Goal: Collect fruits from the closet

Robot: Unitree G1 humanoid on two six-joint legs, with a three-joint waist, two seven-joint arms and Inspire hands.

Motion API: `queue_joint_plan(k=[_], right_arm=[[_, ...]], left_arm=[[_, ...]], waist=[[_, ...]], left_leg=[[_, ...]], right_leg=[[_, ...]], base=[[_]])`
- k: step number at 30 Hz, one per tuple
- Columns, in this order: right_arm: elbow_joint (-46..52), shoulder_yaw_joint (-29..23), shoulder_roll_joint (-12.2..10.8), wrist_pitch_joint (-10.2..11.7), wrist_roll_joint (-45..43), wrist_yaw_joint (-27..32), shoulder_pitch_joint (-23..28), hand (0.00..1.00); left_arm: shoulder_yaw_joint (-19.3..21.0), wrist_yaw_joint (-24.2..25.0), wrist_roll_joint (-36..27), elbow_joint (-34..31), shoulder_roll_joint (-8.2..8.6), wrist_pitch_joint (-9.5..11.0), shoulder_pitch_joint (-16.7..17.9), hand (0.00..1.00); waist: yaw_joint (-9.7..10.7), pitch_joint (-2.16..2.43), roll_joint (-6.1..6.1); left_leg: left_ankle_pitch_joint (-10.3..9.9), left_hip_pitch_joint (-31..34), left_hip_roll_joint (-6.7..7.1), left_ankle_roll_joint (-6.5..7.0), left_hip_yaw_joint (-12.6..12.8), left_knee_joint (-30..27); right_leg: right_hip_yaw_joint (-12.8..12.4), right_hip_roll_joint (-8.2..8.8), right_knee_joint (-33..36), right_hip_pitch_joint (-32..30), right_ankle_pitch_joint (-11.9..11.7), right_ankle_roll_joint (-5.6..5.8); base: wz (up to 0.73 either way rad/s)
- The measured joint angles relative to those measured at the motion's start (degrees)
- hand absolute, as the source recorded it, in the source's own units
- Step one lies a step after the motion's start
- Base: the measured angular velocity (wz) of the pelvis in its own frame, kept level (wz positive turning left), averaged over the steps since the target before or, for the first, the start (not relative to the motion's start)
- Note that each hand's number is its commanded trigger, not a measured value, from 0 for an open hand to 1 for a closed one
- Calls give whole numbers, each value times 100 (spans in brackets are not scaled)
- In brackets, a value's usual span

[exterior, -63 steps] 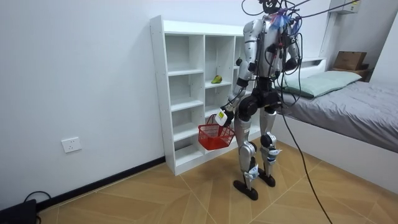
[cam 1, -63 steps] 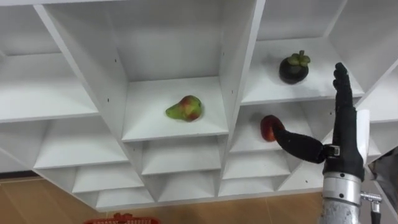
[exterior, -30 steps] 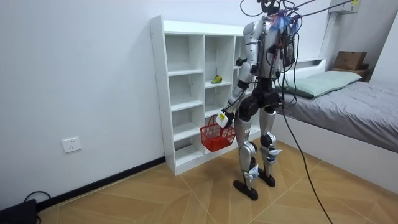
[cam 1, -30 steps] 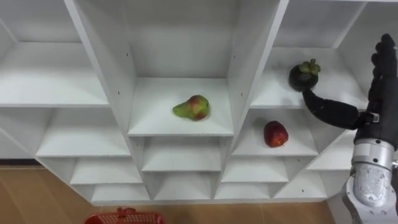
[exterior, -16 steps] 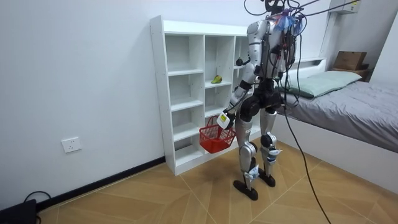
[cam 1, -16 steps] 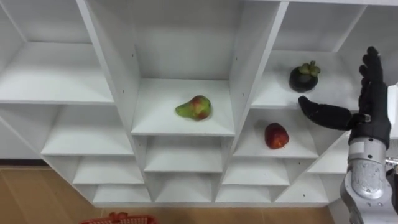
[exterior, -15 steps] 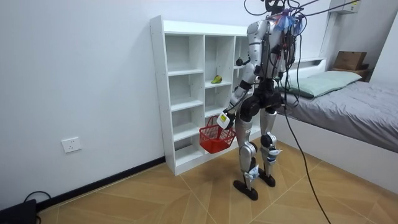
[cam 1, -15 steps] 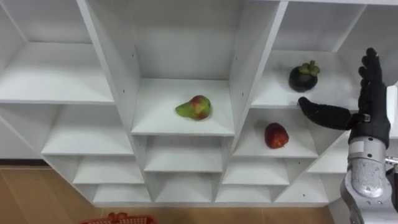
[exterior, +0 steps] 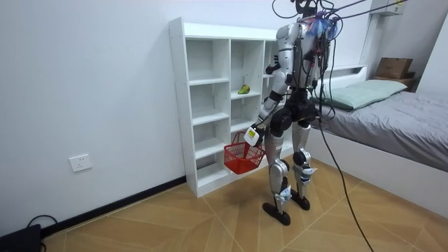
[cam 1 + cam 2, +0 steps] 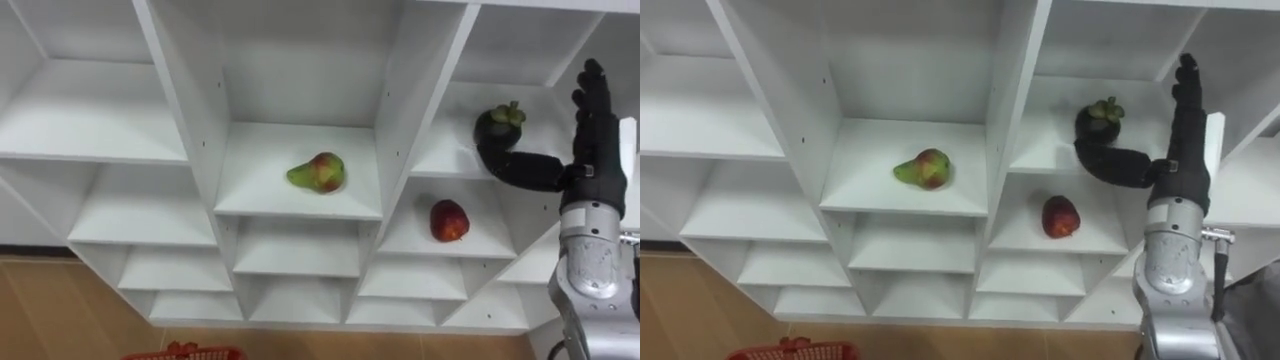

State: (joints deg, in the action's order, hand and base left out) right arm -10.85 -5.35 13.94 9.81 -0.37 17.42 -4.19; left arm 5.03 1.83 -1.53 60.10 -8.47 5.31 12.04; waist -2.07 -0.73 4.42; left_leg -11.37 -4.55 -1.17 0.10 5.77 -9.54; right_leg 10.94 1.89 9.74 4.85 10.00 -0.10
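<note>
A white closet (image 10: 398, 120) of open compartments is in front of me. A green-red pear (image 10: 318, 172) lies on the middle shelf. A dark mangosteen (image 10: 500, 123) sits in the compartment to its right, and a red apple (image 10: 449, 220) lies one shelf lower. My right hand (image 10: 594, 150) is raised at the right with its fingers straight up, open. Its thumb reaches left to the mangosteen's lower side. In the room view my left hand (image 9: 253, 132) hangs low, shut on the handle of a red basket (image 9: 241, 155). The basket's rim (image 10: 180, 352) shows at the bottom edge.
I stand upright close to the closet (image 9: 203, 105), on a wooden floor. A bed (image 9: 399, 115) lies behind me at the room view's right. The closet's upright dividers flank each fruit compartment.
My right hand has risen a little, and its thumb now reaches the mangosteen. The eye view has shifted slightly.
</note>
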Motion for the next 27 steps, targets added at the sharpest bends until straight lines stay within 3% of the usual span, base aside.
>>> queue_joint_plan(k=[7, 21, 27], right_arm=[[-426, 0, 18, 0, 9, -14, -358, 0], [-420, 5, 27, 0, 1, -215, -407, 0], [-933, 140, 315, -77, 14, -418, -854, 0]], left_arm=[[37, 34, -6, -5, -17, 1, -12, 100], [52, 113, -5, -20, -49, 0, -29, 100], [39, 143, -2, -37, -53, -107, -147, 100]], waist=[[6, 13, 43], [-43, 42, 62], [-105, 35, 52]], left_leg=[[3, 14, -7, 6, -21, -19], [5, 41, 5, 6, -40, -38], [5, 91, 4, 6, -105, -128]], right_leg=[[31, 10, 6, 24, 0, 0], [33, 9, 21, -15, 0, 0], [42, 8, 22, -11, -6, -10]], base=[[2], [0], [4]])
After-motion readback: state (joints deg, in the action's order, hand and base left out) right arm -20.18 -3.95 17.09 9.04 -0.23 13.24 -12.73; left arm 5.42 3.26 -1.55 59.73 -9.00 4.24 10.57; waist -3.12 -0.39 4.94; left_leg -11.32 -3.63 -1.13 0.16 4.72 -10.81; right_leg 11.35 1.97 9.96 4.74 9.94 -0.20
